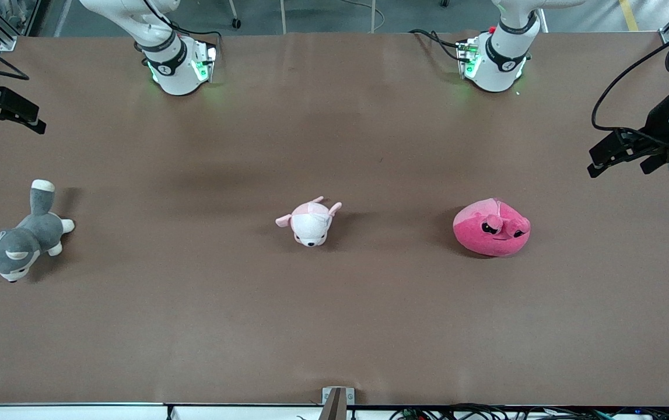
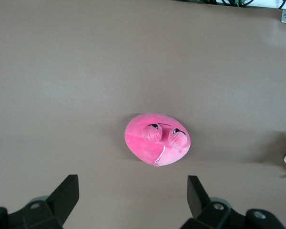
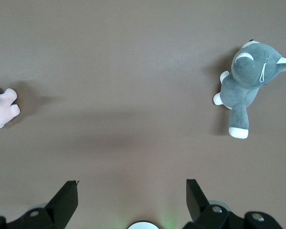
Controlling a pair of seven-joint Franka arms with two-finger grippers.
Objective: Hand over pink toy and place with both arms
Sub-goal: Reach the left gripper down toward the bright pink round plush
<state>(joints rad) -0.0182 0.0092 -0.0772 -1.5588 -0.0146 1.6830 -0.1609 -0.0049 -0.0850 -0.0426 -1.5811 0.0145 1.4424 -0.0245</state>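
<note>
- Your pink toy point(image 1: 491, 228) sits on the table point(image 1: 334, 326), toward the left arm's end, beside the white puppy point(image 1: 310, 221).
- Your left gripper point(image 2: 133, 202) is closer: fingers spread wide, holding nothing.
- Your right gripper point(image 3: 132, 200) waits near the grey husky point(image 1: 19, 239), fingers wide too.

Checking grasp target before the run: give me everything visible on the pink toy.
The pink toy is a round, blob-shaped hot-pink plush with a paler pink patch on top and two bulging dark eyes facing the front camera. It looks soft and rests flat on the brown table, toward the left arm's end, beside the white plush puppy but apart from it. Nothing but the table touches it.
</note>
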